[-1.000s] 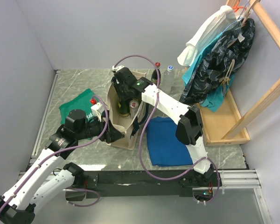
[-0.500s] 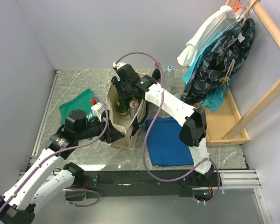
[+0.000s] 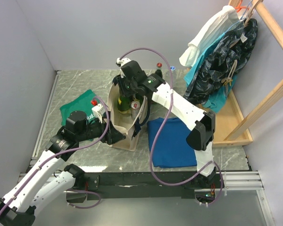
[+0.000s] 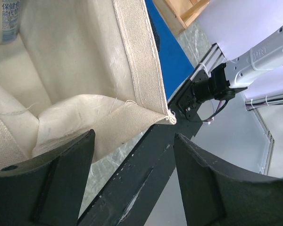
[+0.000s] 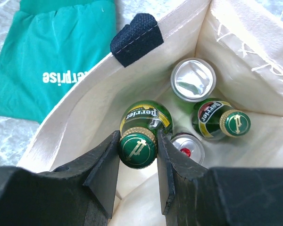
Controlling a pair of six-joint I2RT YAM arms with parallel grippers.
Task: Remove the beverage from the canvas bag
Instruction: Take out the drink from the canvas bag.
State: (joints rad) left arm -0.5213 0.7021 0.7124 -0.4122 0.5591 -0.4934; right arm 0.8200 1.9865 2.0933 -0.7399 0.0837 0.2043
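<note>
Work is being carried out on the bench [image 3: 80, 80], where the canvas bag [image 3: 124, 134] is being kept upright and open between a green cloth [image 3: 75, 107] and a blue cloth [image 3: 172, 141]. Its near wall is being clenched by the left fingers [image 4: 52, 188], so the mouth is being held steady from the left arm's side. From above, the bag is being entered by the right arm. There the neck of a green bottle [image 5: 148, 115], just under its cap, is being grasped firmly by the right fingers [image 5: 104, 165].

The task is being judged as about half done. The grip is made and the lift appears to be under way. The bottle's body is still being enclosed by the bag walls, so it is yet to be raised clear of the rim and set down outside. A second green bottle [image 5: 221, 120], a silver can [image 5: 193, 80] and a smaller can [image 5: 188, 147] are being left inside beside it.

Against the overhead view a second back, the right wrist is being seen higher and further toward the far wall, with its elbow swung outward to the right. The gripped bottle is being shown higher in the bag's mouth. The left arm and the bag are being seen unmoved.
</note>
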